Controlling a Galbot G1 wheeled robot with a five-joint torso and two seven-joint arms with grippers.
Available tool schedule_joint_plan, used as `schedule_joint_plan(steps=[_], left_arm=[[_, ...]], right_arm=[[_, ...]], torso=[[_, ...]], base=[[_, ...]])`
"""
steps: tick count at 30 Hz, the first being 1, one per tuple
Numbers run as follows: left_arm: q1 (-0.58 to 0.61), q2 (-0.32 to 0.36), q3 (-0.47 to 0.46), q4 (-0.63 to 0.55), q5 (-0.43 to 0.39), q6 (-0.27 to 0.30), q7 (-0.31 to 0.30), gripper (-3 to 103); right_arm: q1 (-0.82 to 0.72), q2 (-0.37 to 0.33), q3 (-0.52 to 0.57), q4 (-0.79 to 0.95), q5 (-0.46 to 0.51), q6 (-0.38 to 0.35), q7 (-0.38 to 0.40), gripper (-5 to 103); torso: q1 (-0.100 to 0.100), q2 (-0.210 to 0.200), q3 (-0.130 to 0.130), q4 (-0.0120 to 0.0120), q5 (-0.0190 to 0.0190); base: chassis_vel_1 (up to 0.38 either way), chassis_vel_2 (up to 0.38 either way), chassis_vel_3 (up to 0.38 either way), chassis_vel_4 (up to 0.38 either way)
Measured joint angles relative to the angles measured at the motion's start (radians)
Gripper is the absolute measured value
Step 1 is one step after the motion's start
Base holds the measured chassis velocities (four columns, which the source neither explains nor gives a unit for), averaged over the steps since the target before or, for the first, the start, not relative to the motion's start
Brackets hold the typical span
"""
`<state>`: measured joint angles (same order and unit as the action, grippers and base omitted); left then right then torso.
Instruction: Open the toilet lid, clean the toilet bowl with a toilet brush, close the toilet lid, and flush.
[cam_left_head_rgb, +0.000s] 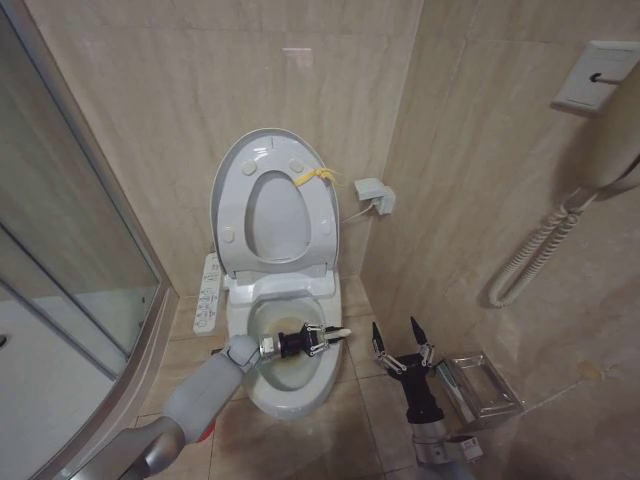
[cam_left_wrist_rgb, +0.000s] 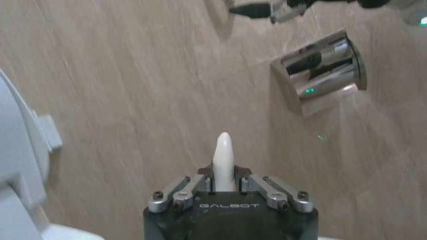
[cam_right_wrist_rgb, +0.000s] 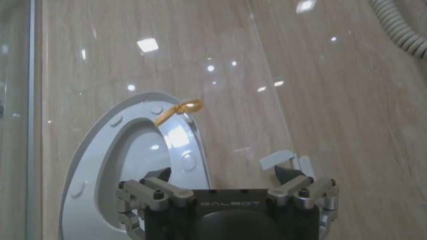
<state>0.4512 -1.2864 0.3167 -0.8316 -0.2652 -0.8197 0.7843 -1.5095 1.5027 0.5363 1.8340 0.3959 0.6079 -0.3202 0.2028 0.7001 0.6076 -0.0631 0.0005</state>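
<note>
My left arm (cam_left_head_rgb: 200, 390): smooth grey shell | my left gripper (cam_left_head_rgb: 322, 338): black body, white GALBOT lettering, silver screwed linkages | my right gripper (cam_left_head_rgb: 400, 332): same black body, silver linkages, dark pointed fingertips (cam_left_head_rgb: 414, 326).

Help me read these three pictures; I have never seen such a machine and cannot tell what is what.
It is a wheeled robot with two arms in a bathroom. The head view looks down at the toilet bowl; its lid stands raised against the wall. The left gripper is over the bowl, shut on the brush, whose whitish handle pokes out. The left wrist view looks along that handle. The right gripper waits open beside the bowl, holding nothing. Its wrist view faces the raised lid.
</note>
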Motion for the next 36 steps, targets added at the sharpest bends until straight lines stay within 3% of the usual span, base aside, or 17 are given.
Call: schedule_joint_plan(steps=[3, 7, 11, 14, 17, 20, 22, 26, 28, 31, 36], left_arm=[[-0.034, -0.007, -0.002, -0.08, 0.013, 0.0, -0.001, 20], [-0.042, -0.027, -0.006, -0.039, 0.074, 0.0, -0.005, 20], [-0.026, -0.03, 0.034, 0.036, 0.137, 0.001, -0.043, 20], [-0.027, -0.03, 0.059, 0.004, 0.153, 0.003, -0.062, 20], [-0.056, -0.049, 0.058, -0.034, 0.173, 0.003, -0.074, 20], [-0.073, -0.075, 0.053, 0.0, 0.198, 0.002, -0.082, 20], [-0.076, -0.09, 0.054, 0.05, 0.21, 0.003, -0.09, 20], [-0.086, -0.101, 0.039, 0.024, 0.21, 0.003, -0.089, 20], [-0.095, -0.108, 0.032, -0.016, 0.211, 0.002, -0.08, 20], [-0.091, -0.113, 0.032, 0.001, 0.212, 0.002, -0.08, 20], [-0.066, -0.107, 0.017, 0.022, 0.142, 0.002, -0.071, 20]], right_arm=[[0.006, 0.001, -0.001, -0.005, 0.001, -0.003, 0.0, 100], [0.011, 0.001, -0.003, -0.015, 0.001, -0.004, 0.0, 100], [0.016, -0.006, -0.007, -0.023, 0.001, -0.007, 0.0, 100], [0.021, -0.011, -0.01, -0.028, 0.002, -0.011, 0.0, 100], [0.026, -0.01, -0.013, -0.038, 0.002, -0.014, 0.0, 100], [0.026, -0.007, -0.019, -0.041, 0.001, -0.014, 0.0, 100], [0.025, -0.009, -0.019, -0.041, 0.001, -0.014, 0.0, 100], [0.025, -0.016, -0.017, -0.038, 0.003, -0.015, 0.0, 100], [0.024, -0.019, -0.015, -0.037, 0.005, -0.016, 0.0, 100], [0.024, -0.019, -0.015, -0.037, 0.005, -0.016, 0.0, 100], [0.018, -0.027, -0.014, -0.038, 0.006, -0.015, 0.0, 100]], torso=[[0.0, 0.0, 0.0, -0.0018, 0.0003], [0.0, 0.0, 0.0, -0.0022, 0.0], [0.0, 0.0, 0.0, 0.0001, 0.0], [0.0, 0.0, 0.0, 0.0, -0.0001], [0.0, 0.0, 0.0, -0.0016, 0.0], [0.0, 0.0, 0.0, -0.0021, 0.0002], [0.0, 0.0, 0.0, -0.0009, 0.0001], [0.0, 0.0, 0.0, -0.0004, 0.0], [0.0, 0.0, 0.0, -0.0017, 0.0001], [0.0, 0.0, 0.0, -0.0017, 0.0001], [0.0, 0.0, 0.0, -0.0007, -0.0001]], base=[[0.0, 0.0, 0.0, 0.0], [0.0, 0.0, 0.0, 0.0], [0.0, 0.0, 0.0, 0.0], [0.0, 0.0, 0.0, 0.0], [0.0, 0.0, 0.0, 0.0], [0.0, 0.0, 0.0, 0.0], [0.0, 0.0, 0.0, 0.0], [0.0, 0.0, 0.0, 0.0], [0.0, 0.0, 0.0, 0.0], [0.0, 0.0, 0.0, 0.0], [0.0, 0.0, 0.0, 0.0]])
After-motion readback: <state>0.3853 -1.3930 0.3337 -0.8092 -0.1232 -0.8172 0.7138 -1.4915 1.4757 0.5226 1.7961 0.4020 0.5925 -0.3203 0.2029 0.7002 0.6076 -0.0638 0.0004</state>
